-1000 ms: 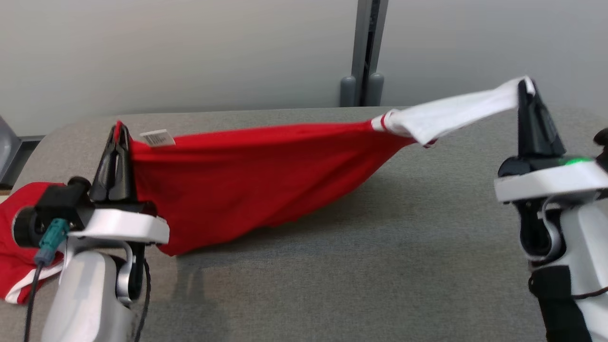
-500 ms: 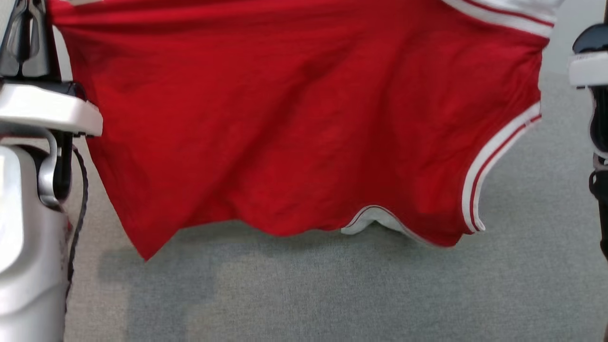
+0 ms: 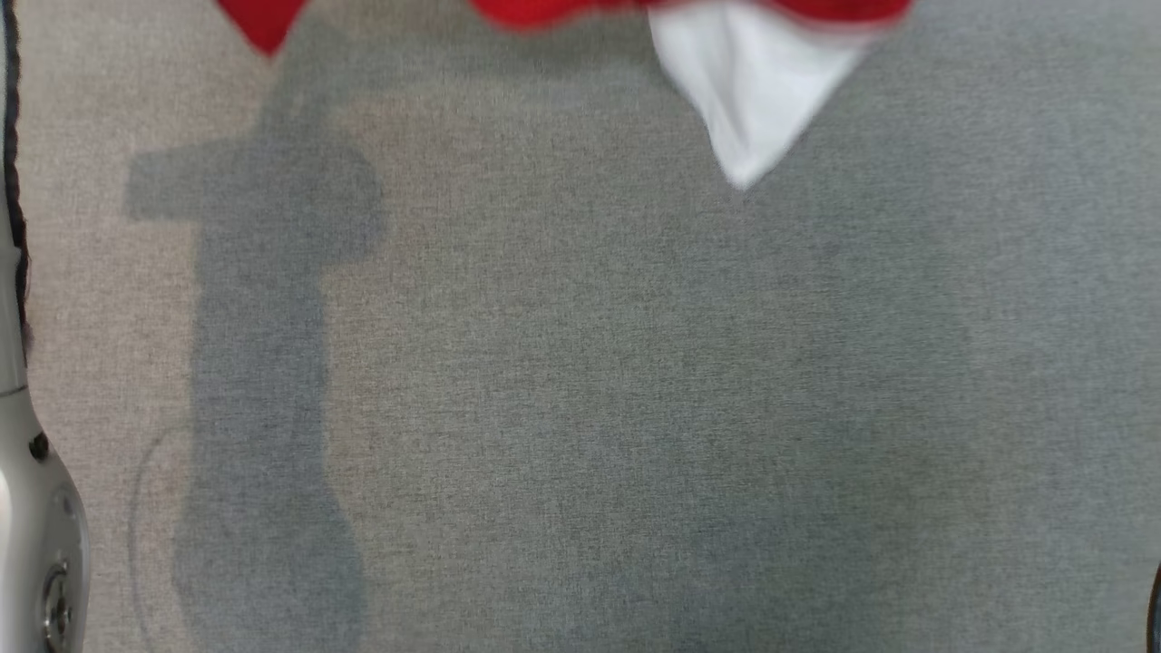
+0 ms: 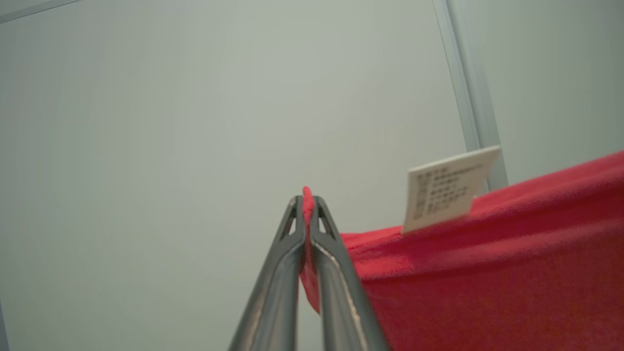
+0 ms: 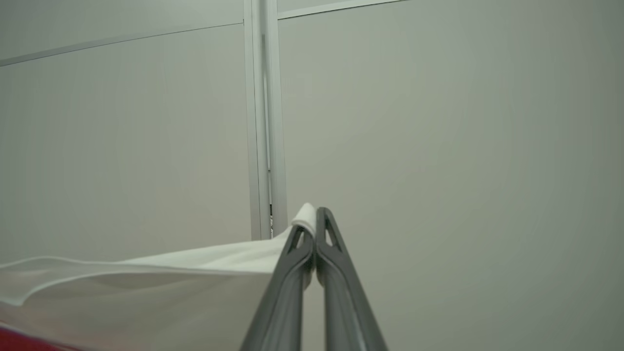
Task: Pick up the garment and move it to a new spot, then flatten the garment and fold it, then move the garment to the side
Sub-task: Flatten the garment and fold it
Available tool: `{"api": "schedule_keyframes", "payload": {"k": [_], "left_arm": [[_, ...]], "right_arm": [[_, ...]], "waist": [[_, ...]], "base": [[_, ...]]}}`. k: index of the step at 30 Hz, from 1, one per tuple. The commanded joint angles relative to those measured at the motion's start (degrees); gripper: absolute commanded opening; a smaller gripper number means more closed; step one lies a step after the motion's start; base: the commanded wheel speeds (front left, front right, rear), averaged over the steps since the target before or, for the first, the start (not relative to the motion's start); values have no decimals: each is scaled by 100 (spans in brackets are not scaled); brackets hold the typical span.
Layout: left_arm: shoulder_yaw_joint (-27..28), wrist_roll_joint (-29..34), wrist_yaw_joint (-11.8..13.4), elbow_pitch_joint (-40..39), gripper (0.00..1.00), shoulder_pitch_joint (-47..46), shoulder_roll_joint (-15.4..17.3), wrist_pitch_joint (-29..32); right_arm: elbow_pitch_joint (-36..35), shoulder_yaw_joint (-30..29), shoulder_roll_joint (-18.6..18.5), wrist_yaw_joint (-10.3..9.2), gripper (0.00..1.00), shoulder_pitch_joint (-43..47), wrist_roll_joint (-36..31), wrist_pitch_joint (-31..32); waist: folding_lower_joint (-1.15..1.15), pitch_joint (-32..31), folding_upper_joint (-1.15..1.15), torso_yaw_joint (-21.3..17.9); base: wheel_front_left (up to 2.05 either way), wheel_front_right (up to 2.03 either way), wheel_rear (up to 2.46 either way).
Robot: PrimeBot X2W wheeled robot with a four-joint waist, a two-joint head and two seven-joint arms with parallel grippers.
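1. Garment (image 4: 487, 273) is up in the air, red cloth with a white part, strung between the two hands in front of a pale wall (image 4: 146, 122).
2. Left hand (image 4: 307, 202): fingers pressed together, pinching a red corner of the cloth, and a sliver of red pokes up past the tips.
3. A white label (image 4: 448, 187) stands up from the top edge, just beside that hand. It carries dark printed lines, too blurred to read.
4. Right hand (image 5: 312, 224): fingers pressed together on the white sleeve (image 5: 146, 278), which runs off to the view's left, with red showing at the bottom corner.
5. From the head view, the red lower edge (image 3: 544, 9) and a white flap (image 3: 744, 91) dangle over the grey worktop (image 3: 635, 408).
6. A dark shadow (image 3: 263, 363) lies on the worktop, with a pale forearm (image 3: 27, 517) at the left edge.
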Motion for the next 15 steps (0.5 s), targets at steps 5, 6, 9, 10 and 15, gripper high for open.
{"api": "schedule_keyframes", "payload": {"k": [5,6,9,10,15], "left_arm": [[269,-155,79,271,0,102,14,-77],[336,-220,83,272,0,270,-32,-71],[531,-336,72,177,0,942,-195,-71],[577,-345,67,128,0,1200,-261,-72],[862,-421,24,55,0,2870,-807,-74]], "right_arm": [[-168,-423,-3,-20,0,54,-56,-60],[-202,-414,-3,-20,0,214,-34,-58],[-339,-391,15,-25,0,810,116,-57],[-414,-410,16,-25,0,1047,192,-57],[-713,-390,146,-25,0,2848,573,-58]], "waist": [[0,185,0,90],[0,170,0,93],[0,92,0,119],[0,58,0,134],[0,-209,0,177]], "base": [[0,0,0],[0,0,0],[0,0,0],[0,0,0],[0,0,0]]}}
